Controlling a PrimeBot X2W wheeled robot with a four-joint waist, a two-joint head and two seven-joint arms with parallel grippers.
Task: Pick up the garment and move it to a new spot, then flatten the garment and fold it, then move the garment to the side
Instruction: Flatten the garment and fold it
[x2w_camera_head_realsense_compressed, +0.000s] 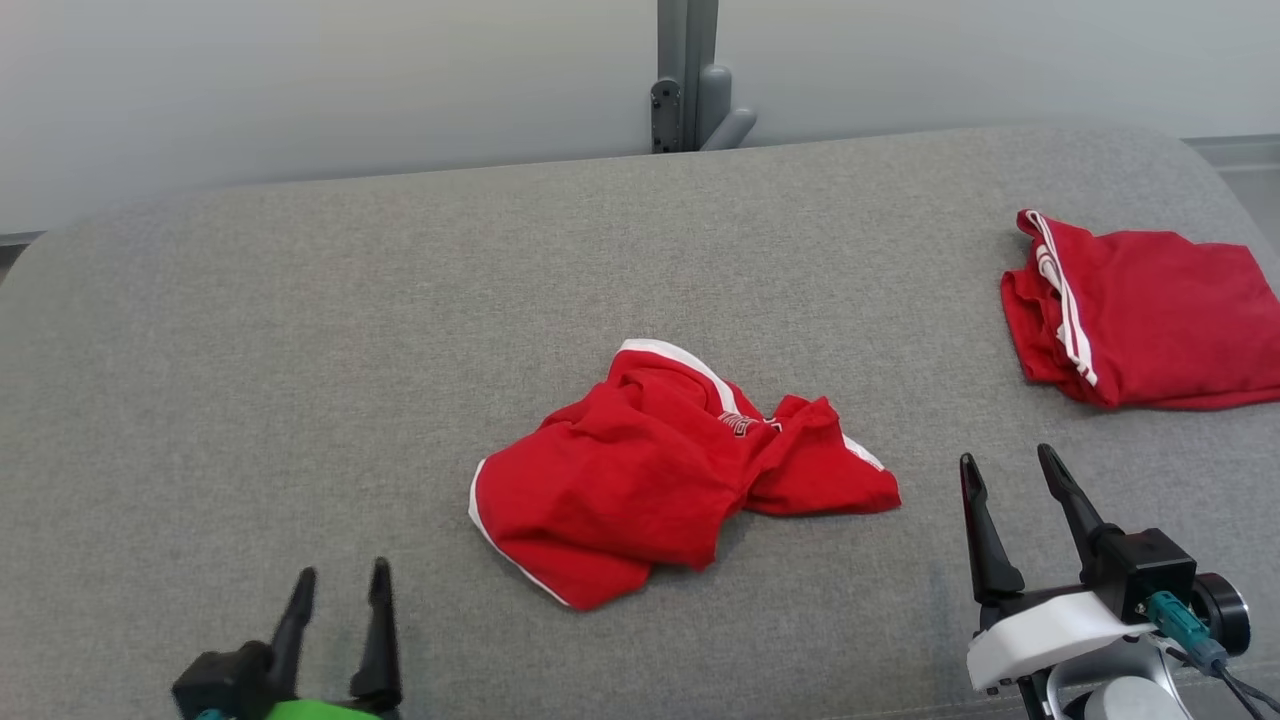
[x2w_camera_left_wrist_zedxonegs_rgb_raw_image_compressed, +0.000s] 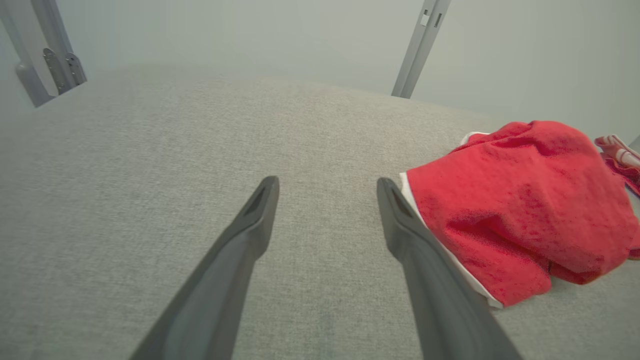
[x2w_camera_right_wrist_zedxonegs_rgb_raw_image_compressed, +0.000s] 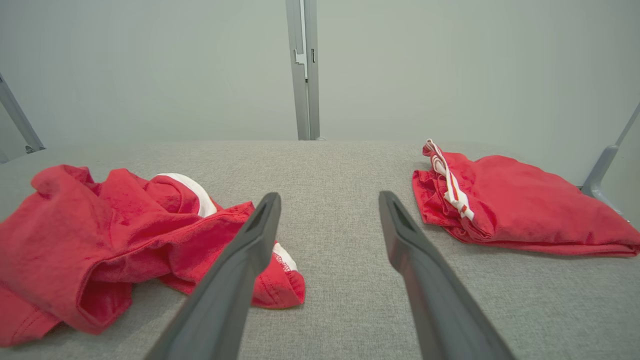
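Left claw (x2w_camera_head_realsense_compressed: 343, 568) wide, empty; right claw (x2w_camera_head_realsense_compressed: 1006, 455) wide, empty; crumpled red garment (x2w_camera_head_realsense_compressed: 660, 470); grey woven cushion (x2w_camera_head_realsense_compressed: 300, 350)

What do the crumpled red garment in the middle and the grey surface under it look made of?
The crumpled red garment: soft matte knit, probably cotton jersey; it slumps in loose folds, with white trim at the edges. The grey surface: coarse woven upholstery fabric, matte and heathered, likely padded judging by its rounded corners.

Two garments — crumpled garment (x2w_camera_head_realsense_compressed: 660, 470), folded garment (x2w_camera_head_realsense_compressed: 1150, 315) — two grippers: left gripper (x2w_camera_head_realsense_compressed: 342, 568), right gripper (x2w_camera_head_realsense_compressed: 1006, 456).
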